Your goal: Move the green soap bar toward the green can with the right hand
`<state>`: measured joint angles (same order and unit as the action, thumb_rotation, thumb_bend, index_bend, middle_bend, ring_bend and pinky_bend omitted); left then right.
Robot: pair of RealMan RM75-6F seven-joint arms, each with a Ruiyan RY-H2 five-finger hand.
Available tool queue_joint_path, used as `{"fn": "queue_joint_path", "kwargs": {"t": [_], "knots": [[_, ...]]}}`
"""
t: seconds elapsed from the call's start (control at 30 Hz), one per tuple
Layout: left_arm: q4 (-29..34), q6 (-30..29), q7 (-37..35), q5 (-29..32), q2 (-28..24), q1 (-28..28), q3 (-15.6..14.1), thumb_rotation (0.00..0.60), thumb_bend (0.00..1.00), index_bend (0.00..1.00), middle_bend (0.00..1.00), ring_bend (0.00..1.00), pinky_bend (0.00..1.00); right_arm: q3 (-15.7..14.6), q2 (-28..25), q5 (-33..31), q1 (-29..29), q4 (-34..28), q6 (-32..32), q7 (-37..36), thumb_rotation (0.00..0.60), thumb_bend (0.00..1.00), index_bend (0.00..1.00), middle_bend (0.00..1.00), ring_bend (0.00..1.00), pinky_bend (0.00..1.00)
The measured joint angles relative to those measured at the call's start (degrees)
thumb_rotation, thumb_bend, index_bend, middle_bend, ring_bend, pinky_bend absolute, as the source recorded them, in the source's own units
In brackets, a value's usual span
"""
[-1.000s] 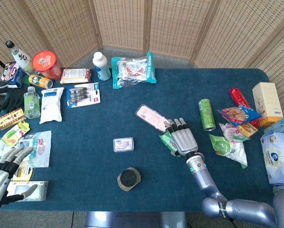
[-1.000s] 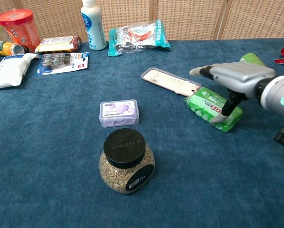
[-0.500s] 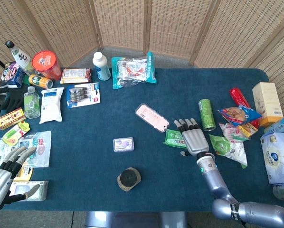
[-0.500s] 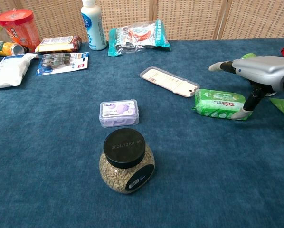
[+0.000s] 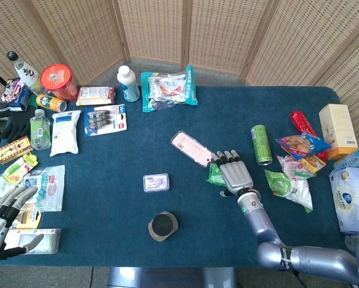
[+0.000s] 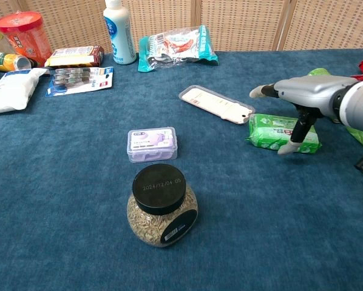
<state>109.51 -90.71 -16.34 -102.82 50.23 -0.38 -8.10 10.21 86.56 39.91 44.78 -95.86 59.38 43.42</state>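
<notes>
Setting: desk [image 6: 60,242] under blue cloth, wicker screens behind. Nearest us, a seed jar [image 6: 162,205] and a small lilac case [image 6: 152,143], both untouched. Mid-field, our right hand [image 6: 300,100] lies flat over the green soap bar [image 6: 272,131], fingers extended, thumb down by the bar's near edge; it holds nothing, placed as we judge to push, not lift. Farther right, the green can [image 5: 261,144] stands apart. Our left hand [image 5: 2,225] rests spread, idle.
</notes>
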Motion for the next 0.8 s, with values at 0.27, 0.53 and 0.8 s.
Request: {"fn": "queue_joint_path", "kwargs": {"t": [0.27, 0.53, 0.8], "knots": [[-1.0, -0.38, -0.67, 0.09, 0.55, 0.45, -0.22, 0.6, 0.3, 0.0, 0.13, 0.01, 0.0, 0.49, 0.86, -5.68, 2.89, 2.45, -3.06, 0.48, 0.6, 0.1, 0.08, 0.26, 0.27, 0.49], [-1.45, -1.21, -1.05, -0.11, 0.67, 0.91, -0.27, 0.6, 0.3, 0.0, 0.13, 0.01, 0.0, 0.05, 0.75, -8.49, 4.48, 3.67, -4.7, -0.7, 0.6, 0.13, 0.35, 0.53, 0.52, 0.7], [-1.26, -0.73, -0.56, -0.31, 0.96, 0.62, -0.15, 0.6, 0.3, 0.0, 0.13, 0.01, 0.0, -0.13, -2.55, -5.22, 3.48, -0.71, -1.85, -3.65, 0.6, 0.13, 0.38, 0.56, 0.58, 0.73]]}}
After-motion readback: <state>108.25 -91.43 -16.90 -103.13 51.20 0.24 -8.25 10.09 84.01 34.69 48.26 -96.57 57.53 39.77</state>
